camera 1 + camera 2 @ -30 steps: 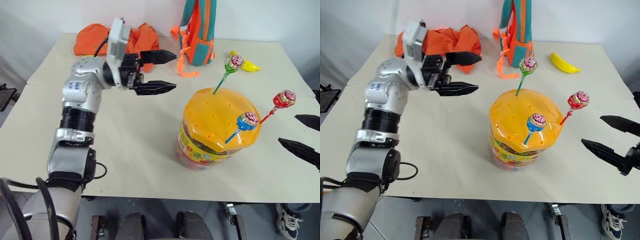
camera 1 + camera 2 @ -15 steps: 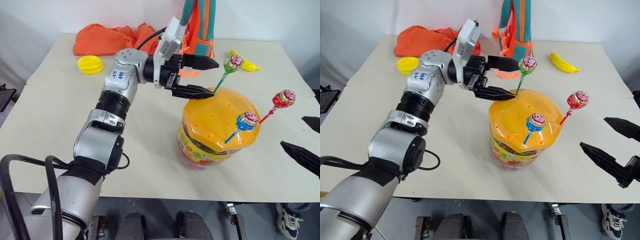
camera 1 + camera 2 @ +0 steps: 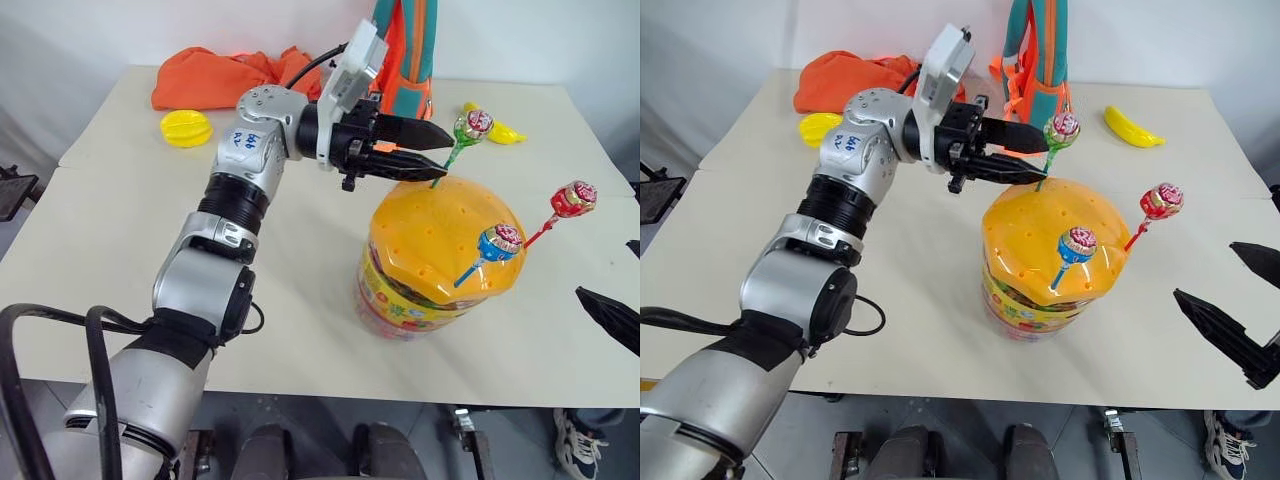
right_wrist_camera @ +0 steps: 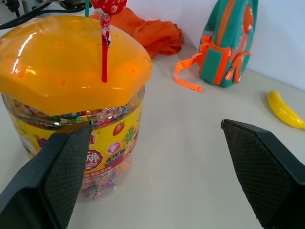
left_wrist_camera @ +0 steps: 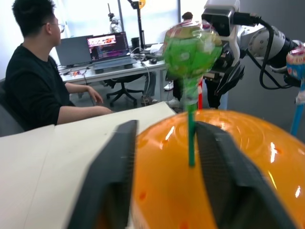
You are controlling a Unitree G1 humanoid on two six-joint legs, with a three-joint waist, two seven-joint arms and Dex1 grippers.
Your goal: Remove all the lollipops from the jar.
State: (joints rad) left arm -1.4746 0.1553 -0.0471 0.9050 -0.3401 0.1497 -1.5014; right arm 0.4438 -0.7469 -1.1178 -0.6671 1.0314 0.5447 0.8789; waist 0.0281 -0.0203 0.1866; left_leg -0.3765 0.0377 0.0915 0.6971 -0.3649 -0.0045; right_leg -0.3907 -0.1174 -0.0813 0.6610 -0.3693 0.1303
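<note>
Your jar (image 3: 432, 262) sits on the tabletop (image 3: 130, 270) toward your right-front: big clear tub, orange domed lid, looks heavy enough to stay put when you pull a stick. All three lollipops are stuck in lid holes, so none is out yet. They look light, with thin sticks that may bend and slick wrappers up top. Take the stick low, just above the lid, and pull along its slant.

The backpack (image 3: 402, 55) stands behind the jar, the orange cloth (image 3: 225, 76) behind and to the jar's left, the banana (image 3: 497, 128) behind it to the right, and the yellow star fruit (image 3: 186, 128) well to its left. None blocks you.

The green-stick lollipop (image 3: 470, 127) rises at the lid's back edge. Your left end effector (image 3: 432, 148) has its fingers either side of that stick, narrowed but with gaps showing, not clamped. The red-stick lollipop (image 3: 571, 199) leans off the jar's right; the blue-stick one (image 3: 497, 242) is at the front. Your right end effector (image 3: 1240, 310) waits right of the jar, fingers wide apart, holding nothing.
</note>
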